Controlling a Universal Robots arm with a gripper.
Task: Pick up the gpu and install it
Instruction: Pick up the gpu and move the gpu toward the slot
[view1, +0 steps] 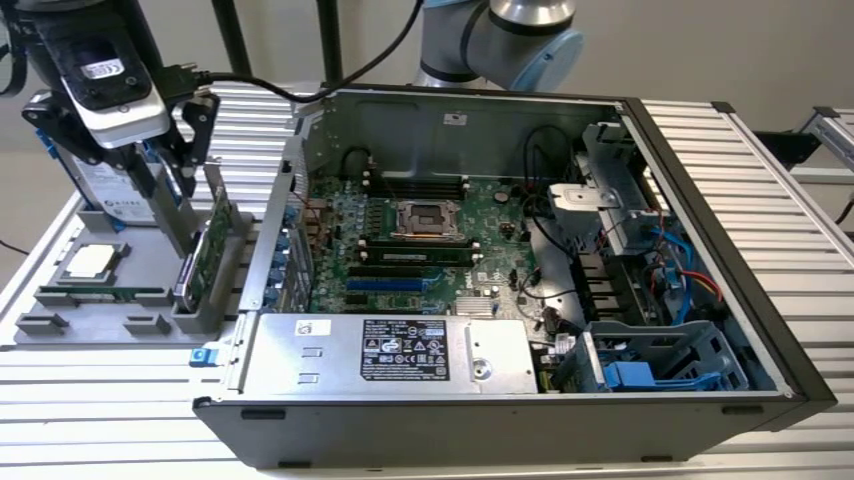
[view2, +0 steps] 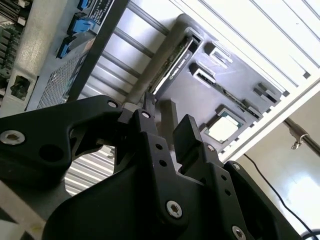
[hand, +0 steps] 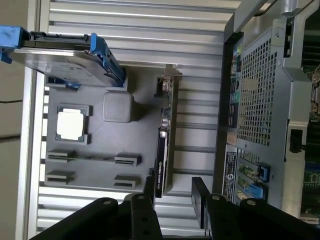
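My pincer (view1: 167, 165) hangs over the grey tray (view1: 80, 335) that lies on the bench (view1: 94, 400). Its two black fingers (hand: 149, 190) are spread apart with nothing between them. The graphics card (view1: 199, 268) stands on its edge in a slot of that tray. It sits on the side nearest the open computer case (view1: 534, 440), just beside the case's outer wall and not yet inside it. In the first wrist view the card's thin edge shows beyond the gap between my fingers, clear of both. A hard drive (hand: 60, 55) in a blue frame and a square processor chip (hand: 70, 125) share the tray.
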